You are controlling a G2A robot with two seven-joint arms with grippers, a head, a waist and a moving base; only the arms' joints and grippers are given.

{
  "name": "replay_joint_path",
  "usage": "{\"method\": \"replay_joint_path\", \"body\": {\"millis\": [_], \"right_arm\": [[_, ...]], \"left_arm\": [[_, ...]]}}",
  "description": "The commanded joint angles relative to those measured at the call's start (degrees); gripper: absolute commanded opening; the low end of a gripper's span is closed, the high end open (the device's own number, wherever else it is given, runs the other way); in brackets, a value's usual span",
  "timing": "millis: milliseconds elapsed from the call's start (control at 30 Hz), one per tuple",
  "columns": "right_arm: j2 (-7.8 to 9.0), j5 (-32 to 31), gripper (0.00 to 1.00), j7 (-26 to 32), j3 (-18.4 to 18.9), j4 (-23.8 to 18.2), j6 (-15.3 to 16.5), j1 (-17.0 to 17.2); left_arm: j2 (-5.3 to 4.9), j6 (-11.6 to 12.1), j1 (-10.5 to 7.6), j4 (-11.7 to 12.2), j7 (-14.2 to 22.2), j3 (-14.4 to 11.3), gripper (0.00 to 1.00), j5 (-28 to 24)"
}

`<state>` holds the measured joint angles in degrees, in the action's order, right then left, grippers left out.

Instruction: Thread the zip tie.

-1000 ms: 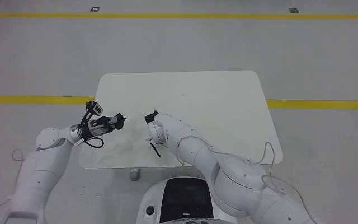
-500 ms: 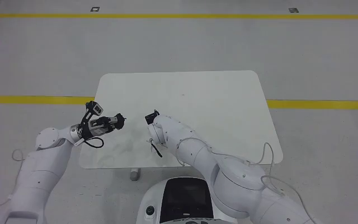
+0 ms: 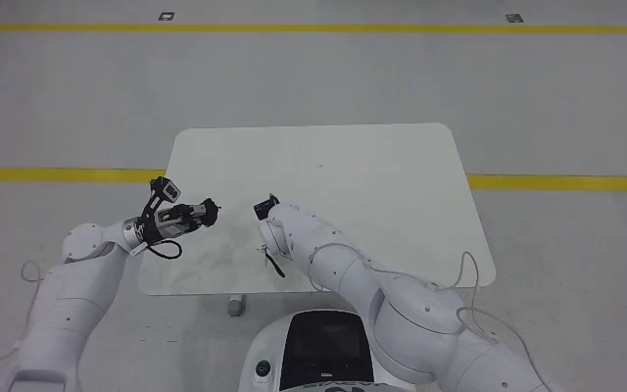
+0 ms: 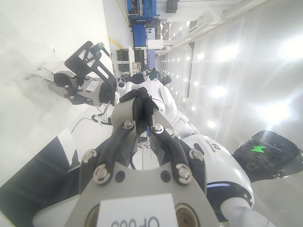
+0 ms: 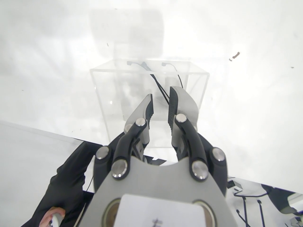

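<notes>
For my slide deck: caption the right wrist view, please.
Right gripper, jaws apart, at a clear box holding black zip ties.

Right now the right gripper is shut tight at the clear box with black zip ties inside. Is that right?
No: the right gripper is open, its jaws standing apart, at the clear box with black zip ties inside. The right wrist view shows the gap between them.

My left gripper (image 4: 142,99) has its fingers pressed together, with the white table (image 4: 35,24) beyond it. Farther off I see the right gripper (image 4: 51,85) at a clear box (image 4: 41,90). Thin zip tie (image 4: 35,76) ends lie along the box's rim.
</notes>
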<state>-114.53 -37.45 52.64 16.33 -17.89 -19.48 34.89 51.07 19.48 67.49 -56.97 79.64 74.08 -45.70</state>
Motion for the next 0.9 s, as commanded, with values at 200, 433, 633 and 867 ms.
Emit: {"method": "replay_joint_path", "body": {"millis": [200, 433, 633, 867], "right_arm": [[0.1, -0.5, 0.0, 0.6, 0.2, -0.8, 0.0, 0.3], [0.09, -1.1, 0.0, 1.0, 0.3, -1.2, 0.0, 0.1], [0.05, -1.7, 0.0, 1.1, 0.7, -1.5, 0.0, -0.1], [0.07, -2.3, 0.0, 0.9, 1.6, -1.9, 0.0, -0.2]], "left_arm": [[0.0, 0.0, 0.0, 0.0, 0.0, 0.0, 0.0, 0.0], [0.0, 0.0, 0.0, 0.0, 0.0, 0.0, 0.0, 0.0], [0.0, 0.0, 0.0, 0.0, 0.0, 0.0, 0.0, 0.0], [0.0, 0.0, 0.0, 0.0, 0.0, 0.0, 0.0, 0.0]]}}
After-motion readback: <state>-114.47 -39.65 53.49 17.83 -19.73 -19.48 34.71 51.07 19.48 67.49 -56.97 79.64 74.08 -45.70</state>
